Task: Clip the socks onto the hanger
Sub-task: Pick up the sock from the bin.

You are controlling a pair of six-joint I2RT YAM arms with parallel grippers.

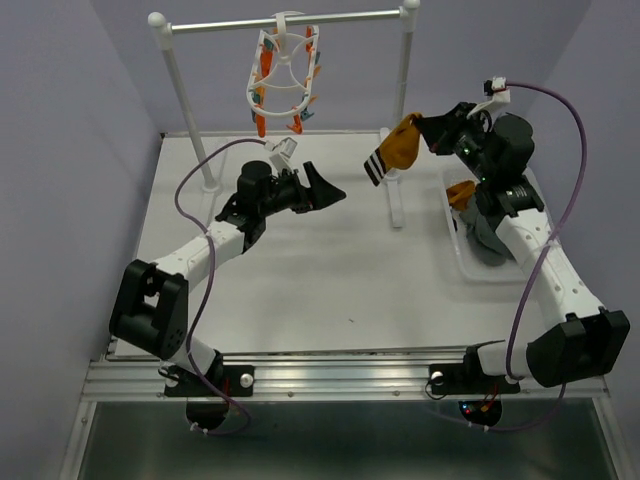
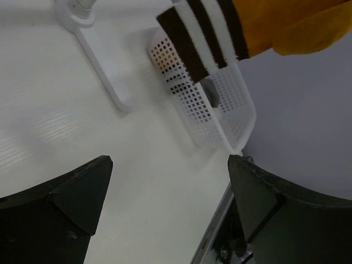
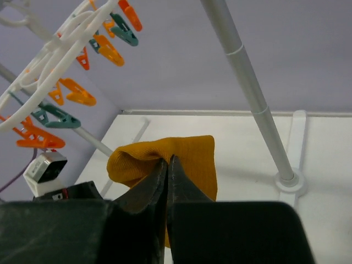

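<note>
The sock (image 1: pixel 400 147) is mustard with a dark-and-white striped cuff. It's up in the air, clear of the table (image 1: pixel 300 300), at about 1 o'clock from the table's middle. The top end is bunched up and the cuff droops lowest, toward 7 o'clock.

The right gripper (image 1: pixel 425 128) has it pinched by that bunched end, jaws squeezed tight on the fabric. That arm is reared up over the basket (image 1: pixel 452 255) at 3 o'clock, wrist aimed toward 9 o'clock.

The hanger (image 1: pixel 283 80) dangles from the rail (image 1: pixel 230 24) at 12 o'clock, well apart from the sock.

The left gripper (image 1: pixel 325 187) is spread wide with nothing in it. It hovers well up near mid-table, pointing toward 3 o'clock, with the arm stretched out from 7 o'clock.
</note>
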